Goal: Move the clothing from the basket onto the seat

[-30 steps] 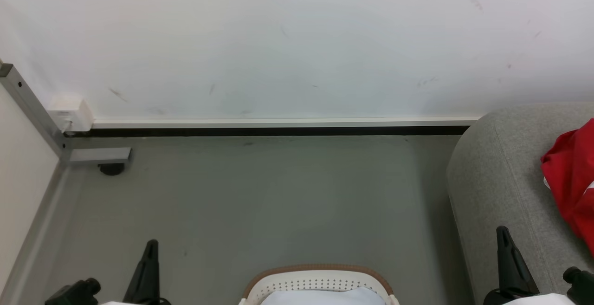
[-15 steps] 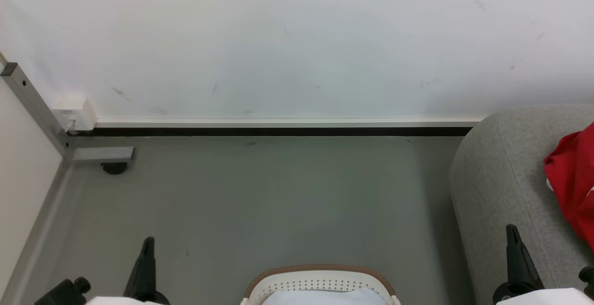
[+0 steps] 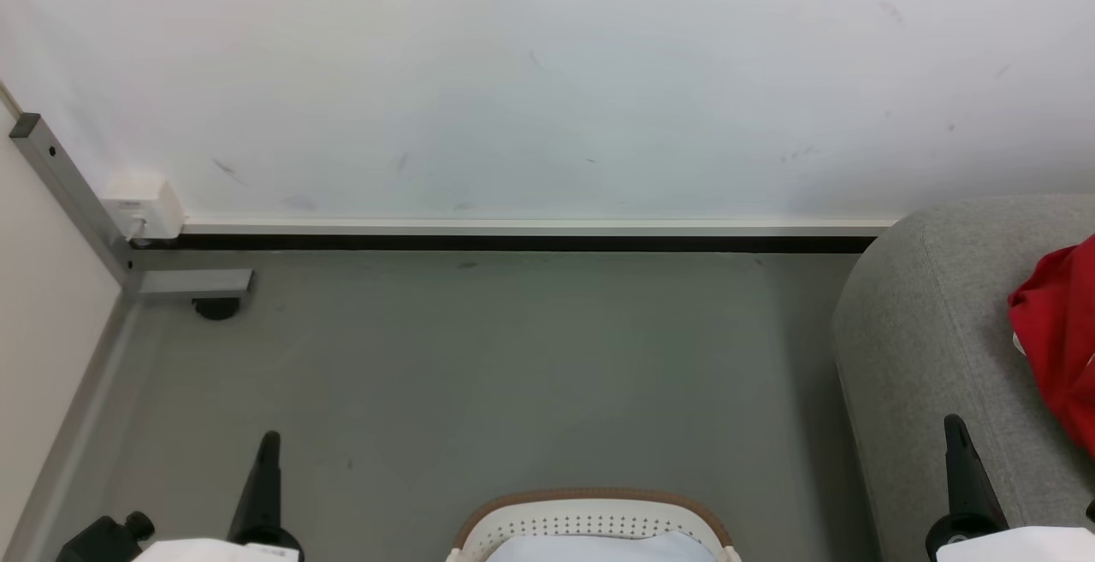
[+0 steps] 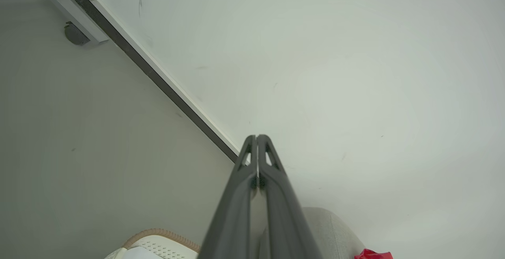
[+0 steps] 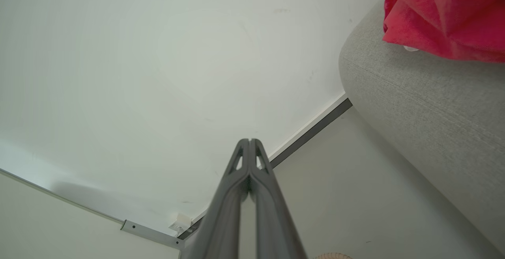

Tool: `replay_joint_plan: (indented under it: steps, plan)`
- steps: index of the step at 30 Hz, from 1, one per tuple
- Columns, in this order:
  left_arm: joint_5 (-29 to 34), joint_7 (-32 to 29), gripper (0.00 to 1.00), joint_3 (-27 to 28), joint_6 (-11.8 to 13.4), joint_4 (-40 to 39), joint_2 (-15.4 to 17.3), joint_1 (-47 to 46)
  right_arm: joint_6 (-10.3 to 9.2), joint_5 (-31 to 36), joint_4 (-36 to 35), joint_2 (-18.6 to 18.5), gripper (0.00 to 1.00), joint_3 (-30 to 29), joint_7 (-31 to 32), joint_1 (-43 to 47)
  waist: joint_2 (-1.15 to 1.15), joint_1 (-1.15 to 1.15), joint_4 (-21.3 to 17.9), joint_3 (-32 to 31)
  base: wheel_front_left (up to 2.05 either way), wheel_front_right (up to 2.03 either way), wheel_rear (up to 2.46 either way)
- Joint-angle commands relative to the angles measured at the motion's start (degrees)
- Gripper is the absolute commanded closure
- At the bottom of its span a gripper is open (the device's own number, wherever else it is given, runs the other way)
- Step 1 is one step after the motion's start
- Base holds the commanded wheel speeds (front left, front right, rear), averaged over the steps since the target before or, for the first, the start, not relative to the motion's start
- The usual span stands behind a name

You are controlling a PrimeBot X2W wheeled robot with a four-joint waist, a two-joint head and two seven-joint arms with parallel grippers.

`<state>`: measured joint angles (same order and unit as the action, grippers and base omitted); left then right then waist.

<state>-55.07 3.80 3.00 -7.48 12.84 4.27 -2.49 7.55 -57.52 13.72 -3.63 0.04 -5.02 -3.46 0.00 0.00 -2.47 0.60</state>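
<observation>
While the left gripper (image 4: 257, 137) and the right gripper (image 5: 249, 140) point forward with nothing in them, a white wall (image 3: 547, 74) stands ahead of their fingertips and grey floor (image 3: 513, 357) spreads below and between them. Just beside the right gripper, on its right, rises the grey seat (image 3: 924, 331) with its rounded edge. The basket (image 3: 590, 498), white with a brown rim, stands on the floor between the two grippers, something pale inside it. Red clothing (image 3: 1056, 331) lies on the seat, ahead and to the right of the right gripper. Each gripper's two fingers are pressed together.
</observation>
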Motion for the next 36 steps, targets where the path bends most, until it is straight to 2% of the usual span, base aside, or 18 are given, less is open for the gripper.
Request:
replay_joint_plan:
  steps: [1,36]
  plan:
    - [-1.52,-0.45,1.00,0.36,-0.01,-0.37,0.13,-1.32,-0.04,-1.56,-0.43,-0.46,1.00,-0.31,0.41,-1.51,0.00,0.00,0.04,-0.01,0.00,0.00,0.00]
    - [-21.01,-5.87,1.00,2.19,-0.01,0.48,-0.69,-2.83,-0.08,-20.42,-0.09,-0.54,1.00,-2.95,5.85,-2.36,0.00,0.00,1.15,-0.20,0.00,0.00,0.00]
